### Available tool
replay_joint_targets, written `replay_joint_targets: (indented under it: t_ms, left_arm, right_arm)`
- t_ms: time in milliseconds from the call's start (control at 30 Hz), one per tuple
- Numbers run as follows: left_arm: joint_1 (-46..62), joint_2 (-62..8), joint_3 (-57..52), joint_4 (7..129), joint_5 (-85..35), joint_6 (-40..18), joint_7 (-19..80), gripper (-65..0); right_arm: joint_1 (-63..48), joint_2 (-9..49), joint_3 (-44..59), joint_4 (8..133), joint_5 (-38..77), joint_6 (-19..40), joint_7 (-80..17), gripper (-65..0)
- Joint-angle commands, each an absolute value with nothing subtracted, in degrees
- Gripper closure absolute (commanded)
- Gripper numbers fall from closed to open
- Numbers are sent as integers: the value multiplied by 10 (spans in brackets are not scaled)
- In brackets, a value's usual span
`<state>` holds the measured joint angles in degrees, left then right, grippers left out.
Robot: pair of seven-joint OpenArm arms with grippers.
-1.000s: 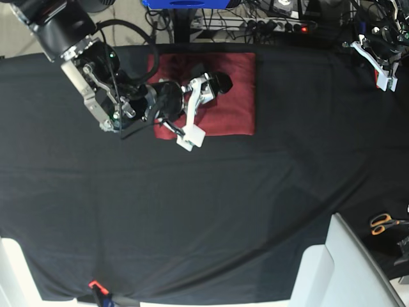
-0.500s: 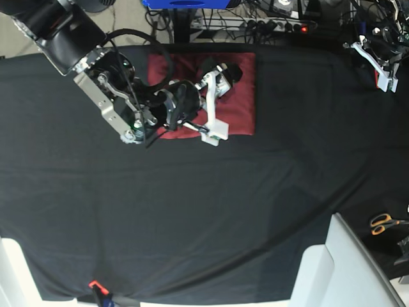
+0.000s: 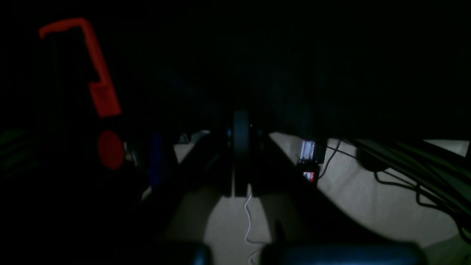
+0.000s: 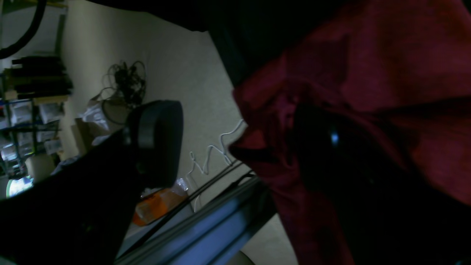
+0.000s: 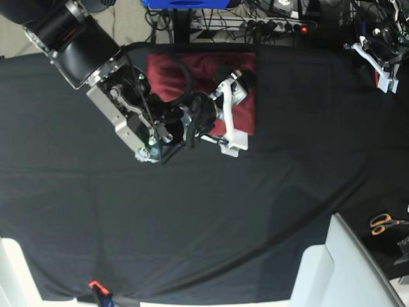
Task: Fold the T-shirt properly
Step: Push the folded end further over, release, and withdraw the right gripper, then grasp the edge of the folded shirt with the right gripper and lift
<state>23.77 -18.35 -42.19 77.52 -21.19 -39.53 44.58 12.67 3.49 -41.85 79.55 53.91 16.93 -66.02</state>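
One soft maroon T-shirt point(image 5: 192, 69) — folded rectangle — on matte black table cloth point(image 5: 204, 211).

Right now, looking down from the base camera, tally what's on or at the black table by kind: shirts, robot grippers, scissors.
T-shirt, dark red, folded: 1
Robot grippers: 2, right gripper and left gripper
Scissors, orange-handled: 1
Total: 4

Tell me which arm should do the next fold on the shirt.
The right. Its gripper is open right over the shirt, fingers over the far-right part. The left gripper is shut and parked at the table's far corner, well away from the cloth.
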Motion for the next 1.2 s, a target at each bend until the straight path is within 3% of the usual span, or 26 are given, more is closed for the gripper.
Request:
replay_joint_targets:
  t_ms: [0, 233, 300, 500, 900, 1167]
  left_arm:
    - [235, -196, -428, 782, -218, -400, 439, 0]
    - [233, -196, -428, 786, -218, -400, 440, 0]
    - [233, -204, -428, 784, -218, -400, 440, 0]
    - [233, -204, -428, 781, -218, -400, 440, 0]
    - [234, -204, -428, 783, -218, -400, 440, 0]
    - [233, -204, -428, 784, -218, -400, 440, 0]
  right_arm:
    - [138, 30, -415, 810, 553, 174, -656, -441]
    - [125, 88, -385, 915, 595, 165, -633, -428]
    - [98, 116, -335, 928, 594, 142, -622, -350]
    - [35, 162, -244, 925, 592, 134, -600, -2]
    - [29, 181, -246, 807, 592, 161, -531, -14]
    - [36, 158, -246, 771, 589, 162, -530, -14]
